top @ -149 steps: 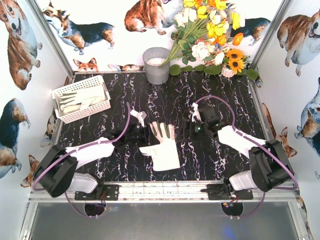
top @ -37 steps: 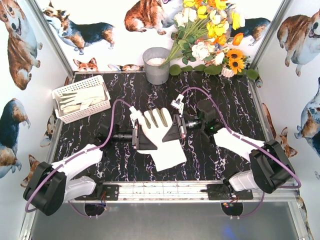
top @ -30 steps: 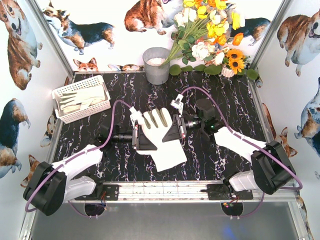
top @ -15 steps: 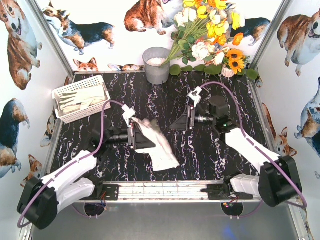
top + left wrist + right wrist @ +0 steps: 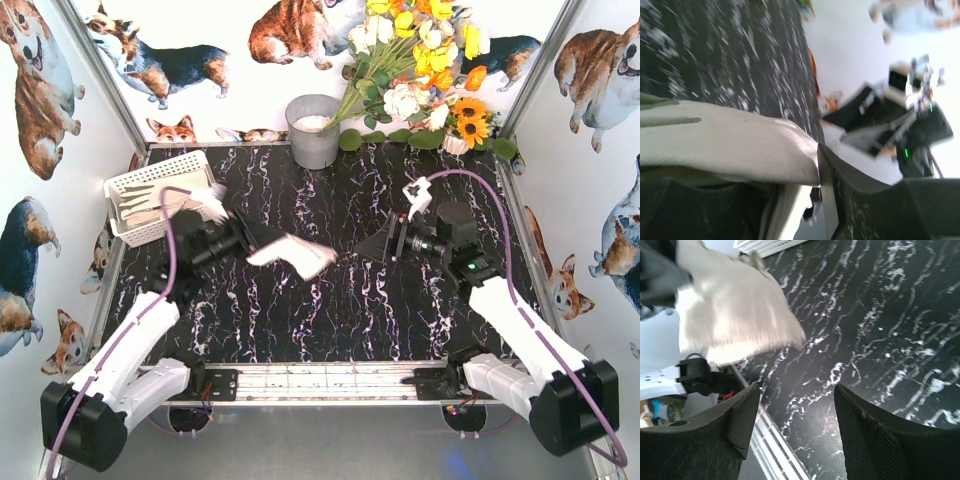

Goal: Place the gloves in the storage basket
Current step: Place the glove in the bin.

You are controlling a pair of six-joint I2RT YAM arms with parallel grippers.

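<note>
My left gripper (image 5: 250,246) is shut on a cream-white glove (image 5: 292,255) and holds it in the air over the left-middle of the table, the glove trailing to the right. In the left wrist view the glove's fabric (image 5: 730,145) is pinched against my dark finger (image 5: 840,200). The white storage basket (image 5: 130,180) stands at the far left with other gloves (image 5: 165,205) lying in it. My right gripper (image 5: 377,247) hangs open to the right of the held glove, with nothing between its fingers (image 5: 865,430). Its camera sees the glove (image 5: 735,305) and a corner of the basket (image 5: 767,245).
A grey metal bucket (image 5: 313,130) stands at the back centre, with a bunch of artificial flowers (image 5: 420,80) to its right. Corgi-print walls close in the black marbled table (image 5: 330,310) on three sides. A metal rail (image 5: 330,378) runs along the near edge.
My right gripper has opened, let go of the glove and drawn back to the right. My left gripper has lifted the glove and swung it left toward the basket.
</note>
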